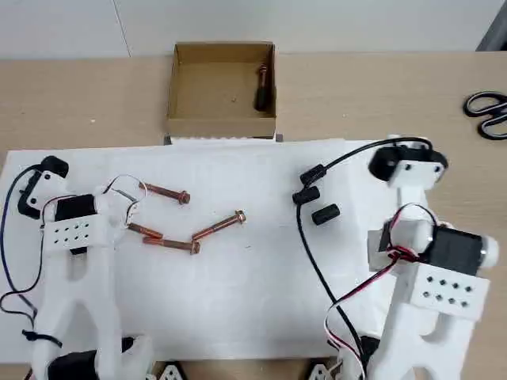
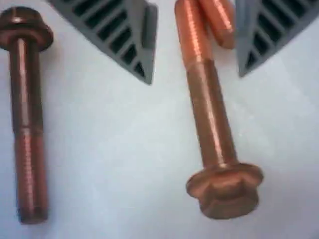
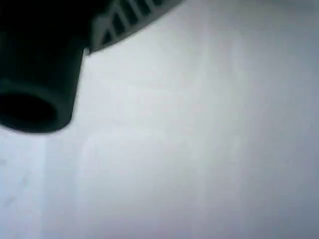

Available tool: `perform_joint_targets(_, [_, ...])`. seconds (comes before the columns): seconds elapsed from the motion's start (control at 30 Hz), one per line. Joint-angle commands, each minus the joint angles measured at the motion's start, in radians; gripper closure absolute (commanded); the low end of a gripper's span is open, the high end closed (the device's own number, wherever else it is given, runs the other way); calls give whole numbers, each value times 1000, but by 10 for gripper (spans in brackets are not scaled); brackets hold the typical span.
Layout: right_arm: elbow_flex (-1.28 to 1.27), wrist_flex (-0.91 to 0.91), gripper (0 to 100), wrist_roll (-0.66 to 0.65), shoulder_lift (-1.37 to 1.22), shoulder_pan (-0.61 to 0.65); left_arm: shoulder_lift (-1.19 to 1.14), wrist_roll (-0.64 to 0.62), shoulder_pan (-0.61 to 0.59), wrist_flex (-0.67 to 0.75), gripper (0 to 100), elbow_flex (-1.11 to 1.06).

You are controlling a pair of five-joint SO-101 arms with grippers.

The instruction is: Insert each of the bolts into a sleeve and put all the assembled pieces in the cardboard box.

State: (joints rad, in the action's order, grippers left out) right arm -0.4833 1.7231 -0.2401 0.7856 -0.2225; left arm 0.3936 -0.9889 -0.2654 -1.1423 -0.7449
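bolts (image 1: pixel 218 226): four, copper, flange-headed, lying loose on the white sheet (image 1: pixel 238 301)
sleeves (image 1: pixel 325 214): three, short, black, lying right of the bolts
cardboard box (image 1: pixel 222 125): open; one assembled piece (image 1: pixel 262 87) against its right wall

Black cable (image 1: pixel 307 253) crosses mat (image 1: pixel 238 301) between bolts (image 1: pixel 218 227) and sleeve (image 1: pixel 325 214).

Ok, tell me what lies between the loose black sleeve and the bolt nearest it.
In the high view, bare white mat, then a black cable passing close by the sleeve on the side facing the bolt.
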Motion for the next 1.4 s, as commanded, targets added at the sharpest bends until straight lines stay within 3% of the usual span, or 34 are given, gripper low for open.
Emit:
perform_joint_targets(0.0, [3,-8,995,8,19,-31,-3,8,-2,32,895,42])
perform_joint_targets(0.73, [3,-7,995,8,19,-30,-362,5,-20,29,838,191])
perform_joint_targets(1.0, [3,-7,995,8,19,-30,-371,3,-21,35,996,193])
perform_joint_targets(1.37, [6,-7,995,8,21,-25,-365,9,-35,149,993,113])
